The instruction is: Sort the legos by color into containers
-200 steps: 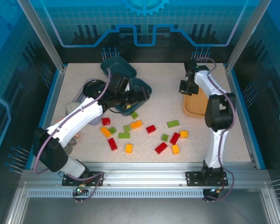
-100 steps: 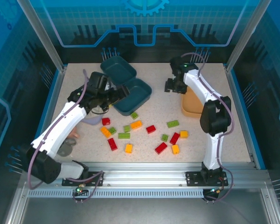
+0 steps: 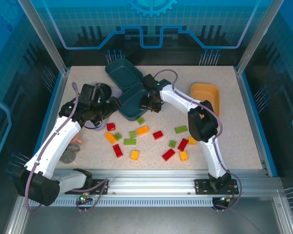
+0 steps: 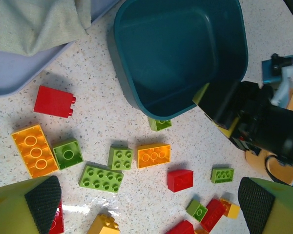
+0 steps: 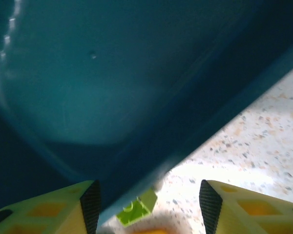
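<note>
Red, lime green and orange-yellow legos lie loose on the speckled table, among them a red one [image 3: 157, 135], a green one [image 3: 180, 129] and an orange one [image 3: 142, 130]. Two dark teal containers sit at the back centre, the far one [image 3: 122, 71] and the near one [image 3: 133, 103] [image 4: 180, 48]. A pale orange container [image 3: 205, 93] sits empty at the right. My right gripper [image 3: 147, 102] [image 5: 149, 200] is open, its fingers astride the near teal container's front wall, a green lego [image 5: 136, 209] just below. My left gripper [image 3: 112, 104] [image 4: 149, 200] hangs open above the legos, left of that container.
A lavender dish [image 4: 19, 73] holding a pale cloth [image 4: 39, 19] lies under my left arm. A small pink bowl [image 3: 77, 140] and a grey object [image 3: 68, 155] sit at the table's left edge. The right arm [image 4: 263, 122] reaches across beside the teal container.
My right arm has swung from the orange container leftward to the near teal container, and its gripper has opened. My left arm has drawn back to the left, off that container.
</note>
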You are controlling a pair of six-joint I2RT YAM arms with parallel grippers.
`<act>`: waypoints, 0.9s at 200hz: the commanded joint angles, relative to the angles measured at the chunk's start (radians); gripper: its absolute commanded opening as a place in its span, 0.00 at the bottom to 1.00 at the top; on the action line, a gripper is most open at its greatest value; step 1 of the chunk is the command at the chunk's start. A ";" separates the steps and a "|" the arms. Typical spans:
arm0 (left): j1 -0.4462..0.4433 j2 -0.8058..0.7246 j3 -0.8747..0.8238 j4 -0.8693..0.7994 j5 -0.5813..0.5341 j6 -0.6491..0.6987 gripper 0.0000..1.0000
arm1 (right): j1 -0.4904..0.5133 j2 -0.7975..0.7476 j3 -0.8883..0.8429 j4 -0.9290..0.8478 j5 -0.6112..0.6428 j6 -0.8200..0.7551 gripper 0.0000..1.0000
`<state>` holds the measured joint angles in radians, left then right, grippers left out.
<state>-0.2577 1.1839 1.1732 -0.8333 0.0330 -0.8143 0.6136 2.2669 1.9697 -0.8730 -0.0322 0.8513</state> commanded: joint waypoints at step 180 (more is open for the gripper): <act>0.012 0.102 0.053 0.032 0.089 0.018 0.96 | -0.222 0.071 0.224 -0.232 0.175 -0.226 0.00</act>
<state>-0.2562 1.2003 1.1561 -0.8227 0.0834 -0.8131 0.4454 2.3512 2.1345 -1.0248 0.0959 0.7982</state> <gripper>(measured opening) 0.964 0.084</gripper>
